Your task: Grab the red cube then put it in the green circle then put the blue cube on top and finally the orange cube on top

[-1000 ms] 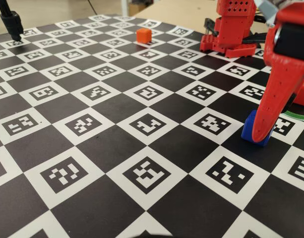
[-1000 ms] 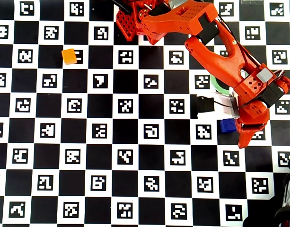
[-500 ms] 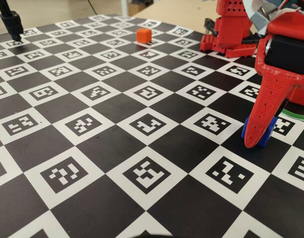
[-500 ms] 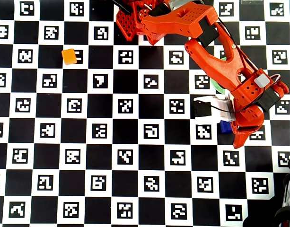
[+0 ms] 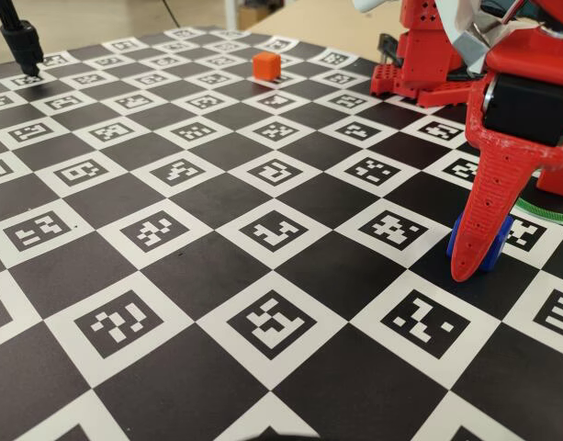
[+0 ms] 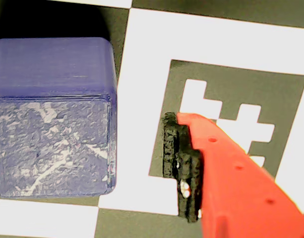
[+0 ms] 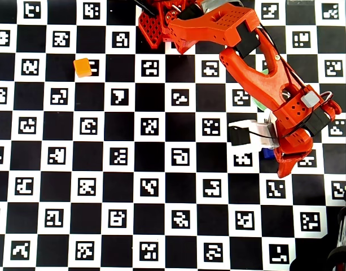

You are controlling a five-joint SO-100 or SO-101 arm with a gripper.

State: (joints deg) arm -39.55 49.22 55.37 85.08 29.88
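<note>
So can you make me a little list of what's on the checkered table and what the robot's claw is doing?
table: black and white checkered mat
blue cube: on the mat, partly behind a red finger
orange cube: far from the arm, alone
green ring: only an edge shows behind the arm
red cube: in the green ring, partly hidden behind the claw
claw: open, down around the blue cube; wrist view shows a gap between finger pad and cube

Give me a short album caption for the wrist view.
Close-up from the wrist: blue cube resting on the checkerboard mat, one red finger beside it, not touching.
</note>
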